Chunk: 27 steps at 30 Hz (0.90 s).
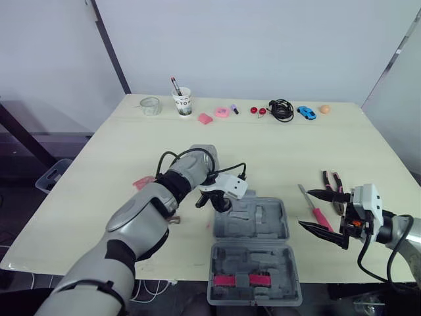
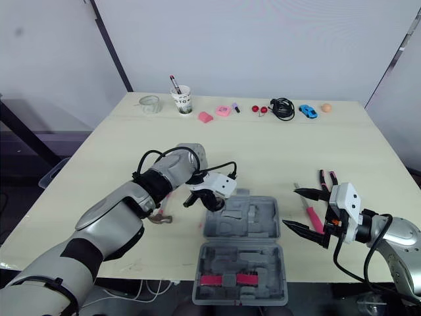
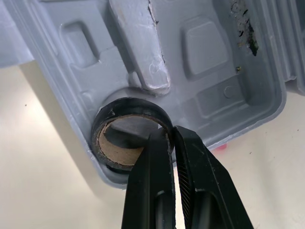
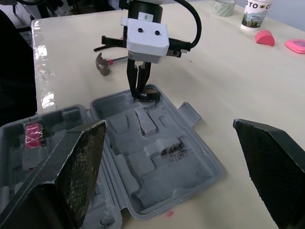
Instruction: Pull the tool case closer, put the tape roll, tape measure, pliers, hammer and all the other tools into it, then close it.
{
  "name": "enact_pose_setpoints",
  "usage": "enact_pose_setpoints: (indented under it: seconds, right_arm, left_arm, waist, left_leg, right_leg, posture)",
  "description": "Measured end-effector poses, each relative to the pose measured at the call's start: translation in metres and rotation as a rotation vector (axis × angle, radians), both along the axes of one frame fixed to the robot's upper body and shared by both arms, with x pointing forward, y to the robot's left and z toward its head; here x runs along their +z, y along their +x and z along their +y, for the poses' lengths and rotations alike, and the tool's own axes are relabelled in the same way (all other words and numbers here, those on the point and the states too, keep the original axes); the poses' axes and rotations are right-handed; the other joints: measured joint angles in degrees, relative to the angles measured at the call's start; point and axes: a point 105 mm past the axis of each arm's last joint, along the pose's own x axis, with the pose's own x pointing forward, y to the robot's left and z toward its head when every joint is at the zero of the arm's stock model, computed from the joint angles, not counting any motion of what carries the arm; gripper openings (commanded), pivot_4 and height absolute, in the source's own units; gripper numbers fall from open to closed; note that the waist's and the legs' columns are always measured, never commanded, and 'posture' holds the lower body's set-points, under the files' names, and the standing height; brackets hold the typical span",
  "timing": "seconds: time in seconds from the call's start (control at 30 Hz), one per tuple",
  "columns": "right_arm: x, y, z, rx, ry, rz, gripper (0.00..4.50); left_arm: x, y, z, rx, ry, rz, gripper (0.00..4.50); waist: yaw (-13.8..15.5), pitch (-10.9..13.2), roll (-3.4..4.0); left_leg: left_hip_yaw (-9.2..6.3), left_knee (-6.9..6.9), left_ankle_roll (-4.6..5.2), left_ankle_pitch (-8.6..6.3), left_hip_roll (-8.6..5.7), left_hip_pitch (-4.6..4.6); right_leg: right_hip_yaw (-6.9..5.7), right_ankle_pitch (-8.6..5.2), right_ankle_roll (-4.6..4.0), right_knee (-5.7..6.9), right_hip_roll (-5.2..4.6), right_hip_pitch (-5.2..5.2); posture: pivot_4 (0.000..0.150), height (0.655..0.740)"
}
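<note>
**Left wrist view: seating the tape roll in the tool case**

Pinching the wall of the tape roll point(image 3: 114, 152) between the left jaws, pressed almost together on it. Setting it into the round pocket at the far left corner of the tool case point(image 1: 266, 220).

Judging this as the first tool going in. Seeing the case lying open and already close. Finding its moulded pockets otherwise bare, apart from a pink strip point(image 1: 240, 281) in the near half. Holding the right jaws spread wide and gripping nothing, just off the case's right side.

Calling next for loosening the left jaws and lifting straight up, without dragging the roll out of its pocket. Then turning to what is waiting outside the case: the hammer point(image 4: 101, 64) just off its left side, and the pliers point(image 1: 332, 184) and a red-handled tool point(image 1: 317, 212) off its right side, near the right jaws. Not making out a tape measure among them. Leaving the closing for last.

Working on a pale cream tabletop point(image 1: 283, 151), plain and matte. Noting well beyond the case a row of bystanders: a clear jar point(image 1: 150, 106), a paper cup point(image 1: 183, 103) holding pens, pink bits, a black cable point(image 1: 281, 109) and a blue toy car point(image 1: 306, 112). Backing onto a plain pale wall point(image 1: 263, 46), with a dark strut point(image 1: 112, 49) slanting up beyond the case's far left.
</note>
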Motion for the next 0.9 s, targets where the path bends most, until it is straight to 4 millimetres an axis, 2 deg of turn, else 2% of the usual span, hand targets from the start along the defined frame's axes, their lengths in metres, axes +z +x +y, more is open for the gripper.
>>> enact_pose_setpoints:
  seconds: [0.17,0.27,0.33,0.37,0.5,0.9]
  right_arm:
    - [-0.002,-0.001,0.0,0.0,-0.001,0.006,4.5]
    - [-0.002,-0.001,0.0,0.001,-0.001,0.004,4.5]
    - [-0.001,-0.002,0.0,0.001,-0.001,0.0,4.5]
    - [-0.002,-0.002,0.0,0.001,-0.001,-0.001,4.5]
    - [-0.003,-0.002,-0.001,0.0,-0.001,0.002,4.5]
    - [-0.003,-0.003,-0.001,-0.001,-0.003,0.003,4.5]
  left_arm:
    - [-0.001,0.001,-0.001,-0.013,0.002,0.0,0.04]
    - [-0.001,0.002,0.0,-0.003,-0.004,0.0,1.12]
    - [0.0,0.003,0.0,-0.006,0.003,-0.006,2.11]
    - [0.0,0.003,0.0,-0.012,0.003,-0.01,2.85]
    - [0.002,0.003,-0.002,-0.023,-0.005,-0.012,4.43]
    - [0.023,0.003,-0.007,-0.051,-0.075,-0.066,4.43]
  waist:
    - [0.0,0.0,0.0]
    - [0.0,0.0,0.0]
    - [0.0,0.0,0.0]
    - [0.0,0.0,0.0]
    - [0.0,0.0,0.0]
    - [0.0,0.0,0.0]
  left_leg:
    - [0.0,0.0,0.0,0.0,0.0,0.0]
    - [-0.01,0.0,0.0,0.0,0.0,0.0]
    - [-0.01,0.0,0.0,0.0,0.0,-0.01]
    - [0.0,0.0,0.0,0.0,0.0,-0.01]
    - [0.0,0.01,0.0,0.0,0.0,-0.01]
    - [-0.03,0.02,0.0,0.0,0.01,-0.02]
  right_leg:
    - [0.0,0.0,0.0,0.0,0.0,0.0]
    - [0.0,0.0,0.0,0.01,0.0,0.0]
    - [0.0,0.0,0.0,0.0,0.0,0.0]
    - [0.0,0.0,0.0,0.0,0.0,0.0]
    - [0.0,0.0,0.0,0.0,0.0,0.0]
    - [0.0,0.0,0.0,0.02,0.0,0.0]
  posture:
    - [0.15,0.74]
    - [0.15,0.74]
    - [0.15,0.74]
    - [0.15,0.74]
    - [0.15,0.74]
    - [0.15,0.74]
